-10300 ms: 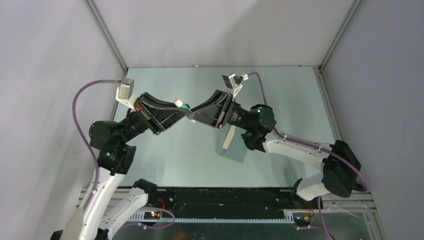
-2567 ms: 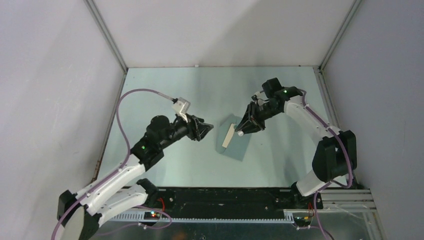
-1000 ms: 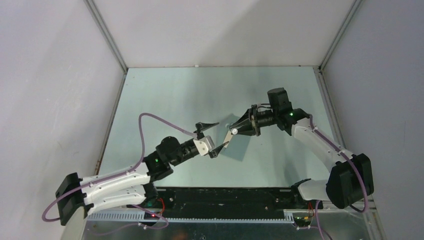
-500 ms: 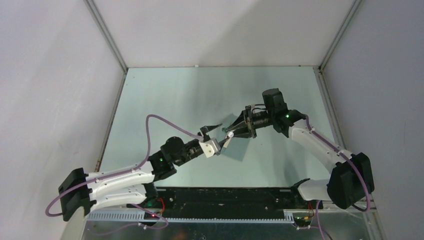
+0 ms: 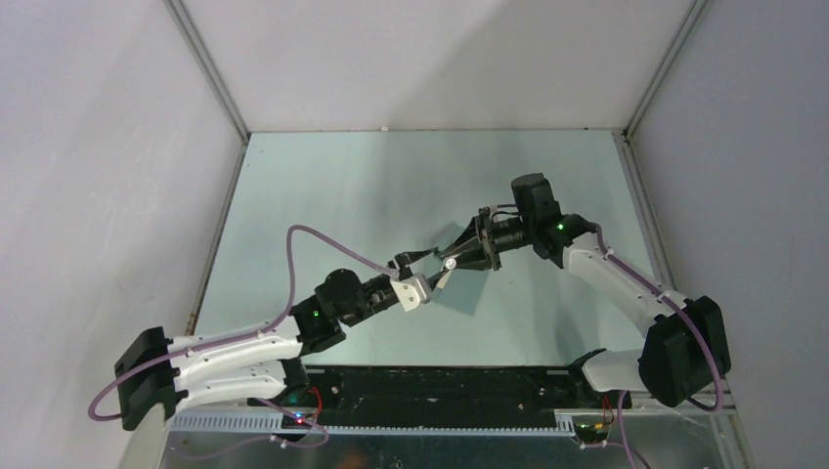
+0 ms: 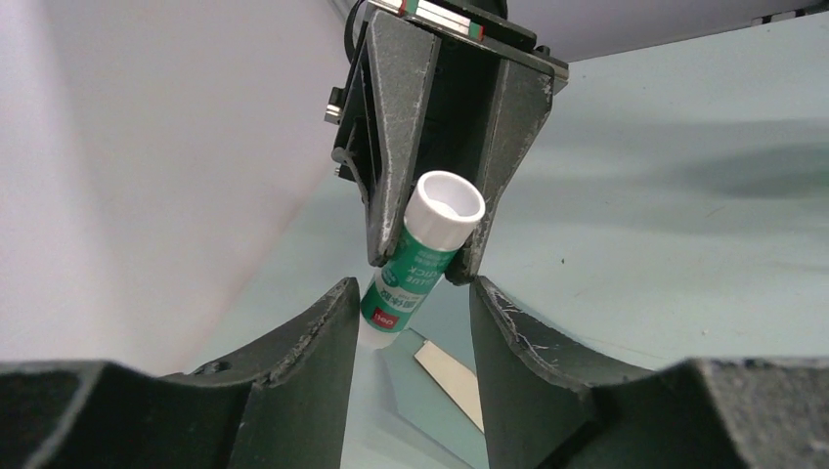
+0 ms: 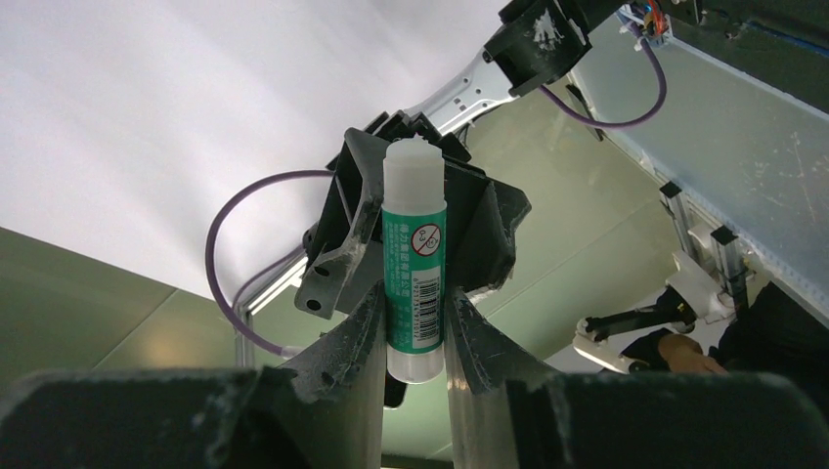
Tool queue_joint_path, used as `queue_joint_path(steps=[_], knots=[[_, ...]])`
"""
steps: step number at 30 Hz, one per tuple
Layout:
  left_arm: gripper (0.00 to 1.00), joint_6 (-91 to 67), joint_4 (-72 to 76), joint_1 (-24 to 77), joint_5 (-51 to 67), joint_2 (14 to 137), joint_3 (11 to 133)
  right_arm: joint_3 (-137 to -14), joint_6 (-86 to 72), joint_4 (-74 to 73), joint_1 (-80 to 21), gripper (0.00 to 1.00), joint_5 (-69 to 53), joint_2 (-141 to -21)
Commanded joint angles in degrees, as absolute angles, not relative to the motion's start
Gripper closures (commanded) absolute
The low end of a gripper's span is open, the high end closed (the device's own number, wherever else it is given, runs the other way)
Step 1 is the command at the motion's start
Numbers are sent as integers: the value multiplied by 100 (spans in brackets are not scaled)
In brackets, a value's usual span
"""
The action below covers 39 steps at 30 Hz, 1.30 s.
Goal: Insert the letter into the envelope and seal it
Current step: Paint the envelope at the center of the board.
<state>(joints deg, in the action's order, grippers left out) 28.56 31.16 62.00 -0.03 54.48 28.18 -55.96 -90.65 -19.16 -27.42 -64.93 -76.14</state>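
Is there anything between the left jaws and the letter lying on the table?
Yes. The glue stick, clamped by the right gripper, hangs between the open jaws of the left gripper, above the letter. The stick and the right gripper are in the way.

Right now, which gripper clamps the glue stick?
The right gripper: it pinches the glue stick by its label; the left gripper gapes wider than it.

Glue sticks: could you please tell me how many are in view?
1. The glue stick is gripped by the right tool above the table, its far end lying between the left tool's open jaws. Others could be hidden.
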Motion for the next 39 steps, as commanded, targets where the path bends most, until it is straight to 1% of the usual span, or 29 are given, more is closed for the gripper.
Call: queue_joint_path(steps=[1, 3, 7, 8, 9, 10, 11, 13, 14, 15, 16, 17, 18, 19, 20, 22, 25, 27, 28, 30, 31, 32, 33, 34, 35, 36, 37, 38, 39], knots=[[49, 2945, 3225, 6327, -44, 5455, 3103, -5599, -9110, -1860, -2815, 100, -6631, -7670], [52, 2954, 3207, 6354, -44, 5478, 3129, -5603, -9122, -1851, -2827, 100, -6635, -7670], [63, 3019, 3094, 6387, 96, 5487, 3160, -5601, -9111, -1889, -2835, 100, -6627, -7666], [68, 3029, 3076, 6393, 114, 5481, 3165, -5604, -9104, -1911, -2833, 100, -6627, -7665], [77, 3035, 3023, 6390, 134, 5484, 3173, -5606, -9110, -1930, -2835, 100, -6631, -7669], [81, 3040, 2971, 6392, 150, 5488, 3215, -5600, -9116, -1919, -2833, 100, -6646, -7667], [92, 3040, 2870, 6391, 154, 5492, 3242, -5604, -9143, -1900, -2835, 100, -6658, -7675], [99, 3019, 2798, 6390, 155, 5502, 3276, -5606, -9220, -1757, -2830, 93, -6719, -7683], [99, 2985, 2805, 6394, 158, 5506, 3262, -5602, -9237, -1691, -2826, 84, -6777, -7711], [100, 2960, 2839, 6396, 158, 5492, 3248, -5602, -9277, -1541, -2819, 79, -6862, -7731], [100, 2898, 2861, 6398, 158, 5479, 3216, -5605, -9292, -1452, -2803, 70, -6916, -7775], [100, 2860, 2921, 6398, 149, 5450, 3194, -5600, -9337, -1295, -2790, 66, -7007, -7822], [100, 2763, 2974, 6398, 134, 5421, 3150, -5599, -9374, -1232, -2761, 58, -7032, -7826], [100, 2713, 2981, 6398, 66, 5404, 3121, -5603, -9394, -1121, -2734, 54, -7058, -7810], [100, 2605, 2932, 6398, 42, 5363, 3116, -5601, -9424, -1079, -2654, 47, -7062, -7790], [100, 2431, 2780, 6391, -120, 5282, 3111, -5601, -9372, -1036, -2448, 42, -7050, -7676], [100, 1972, 2380, 6366, -131, 5179, 3234, -5606, -9089, -1221, -2000, 40, -6923, -7374], [100, 1640, 1860, 6297, 17, 5153, 3445, -5628, -8686, -1315, -1787, 40, -6876, -7233], [100, 1510, 1610, 6264, 61, 5125, 3498, -5731, -8447, -1660, -1715, 40, -6764, -7156], [100, 974, 1444, 6133, -90, 5064, 3587, -5955, -7580, -2496, -1525, 43, -6320, -7037], [100, 613, 1396, 6020, -168, 5010, 3600, -6036, -6944, -2755, -1432, 51, -6118, -6977], [100, 447, 1370, 5963, -268, 4992, 3622, -6233, -6592, -3319, -1401, 53, -5568, -6862], [100, 160, 1318, 5855, -301, 4966, 3648, -6338, -5867, -3597, -1376, 54, -5227, -6793], [100, -210, 1296, 5793, -308, 4957, 3714, -6552, -5535, -4224, -1396, 54, -4357, -6675], [100, -373, 1289, 5634, -255, 4955, 3742, -6634, -4994, -4498, -1452, 54, -3941, -6625], [100, -704, 1308, 5546, -103, 4960, 3788, -6717, -4782, -4913, -1563, 55, -3084, -6521], [100, -866, 1366, 5368, 63, 4980, 3805, -6707, -4379, -5163, -1656, 56, -2610, -6477], [100, -1181, 1395, 5187, 405, 5004, 3854, -6676, -4163, -5175, -1882, 56, -1861, -6374], [100, -1329, 1447, 5098, 580, 5037, 3883, -6597, -3882, -5106, -2022, 56, -1550, -6325]])
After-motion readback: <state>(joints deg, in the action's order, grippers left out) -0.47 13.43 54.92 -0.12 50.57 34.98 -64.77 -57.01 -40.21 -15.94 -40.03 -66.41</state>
